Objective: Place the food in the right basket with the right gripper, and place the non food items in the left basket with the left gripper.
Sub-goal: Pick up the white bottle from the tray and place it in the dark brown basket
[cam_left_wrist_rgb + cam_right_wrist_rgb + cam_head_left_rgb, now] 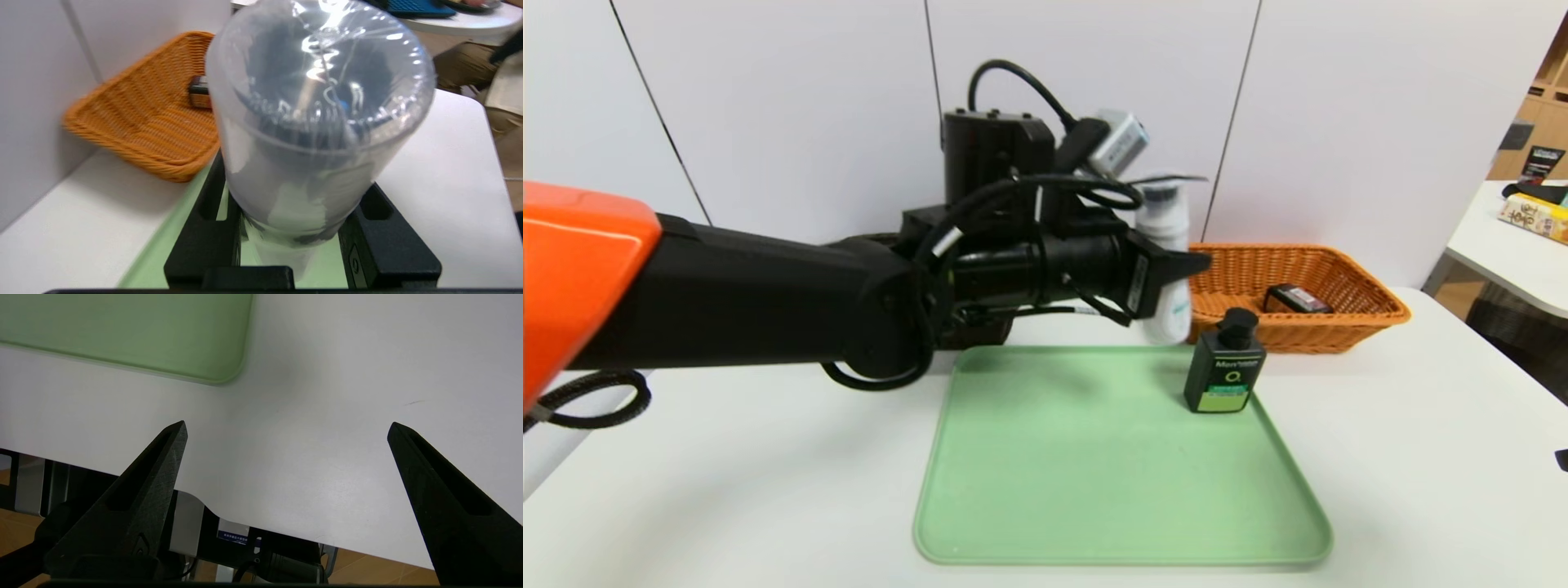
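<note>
Your left gripper [1176,278], at the centre of the head frame, is clenched on the white bottle [1165,224] and holds it upright above the far edge of the green tray [1094,490]. The pump bottle [1225,365] stands at the tray's right side, and the black packet [1297,299] lies in the orange basket [1372,306] at centre right. Your right gripper [286,428] hangs with fingers wide apart over the white table [327,396], holding nothing.

Tray mostly free, one bottle at its far right corner

The green tray [1094,474] is bare except for the pump bottle [1223,365], which stands just before the orange basket [1372,306]. The left arm [768,294] with the white bottle [1168,269] crosses above the tray's far edge. The table [1437,457] right of the tray is bare under the right gripper [286,428].
</note>
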Robot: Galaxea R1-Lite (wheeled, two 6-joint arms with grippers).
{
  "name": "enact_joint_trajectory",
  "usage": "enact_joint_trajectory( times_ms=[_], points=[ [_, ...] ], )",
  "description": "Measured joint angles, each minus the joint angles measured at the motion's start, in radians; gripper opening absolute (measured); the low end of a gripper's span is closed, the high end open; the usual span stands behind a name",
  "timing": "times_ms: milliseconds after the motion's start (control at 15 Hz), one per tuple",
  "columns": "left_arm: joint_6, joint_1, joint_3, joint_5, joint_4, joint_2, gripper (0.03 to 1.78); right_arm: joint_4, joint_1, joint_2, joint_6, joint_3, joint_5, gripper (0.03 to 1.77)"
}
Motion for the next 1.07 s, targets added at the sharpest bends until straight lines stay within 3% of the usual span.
enact_joint_trajectory(
  times_ms=[333,600,1067],
  points=[
    [0.005,0.214,-0.170,0.001,0.179,-0.003,0.65,0.000,0.001,-0.005,-0.001,0.001,0.006,1.70],
    [0.009,0.358,-0.209,-0.001,0.199,0.064,0.65,0.000,0.002,-0.016,0.000,-0.002,0.001,1.70],
    [0.010,0.401,-0.194,-0.001,0.196,0.118,0.65,0.000,0.001,-0.024,-0.001,-0.002,-0.001,1.70]
  ],
)
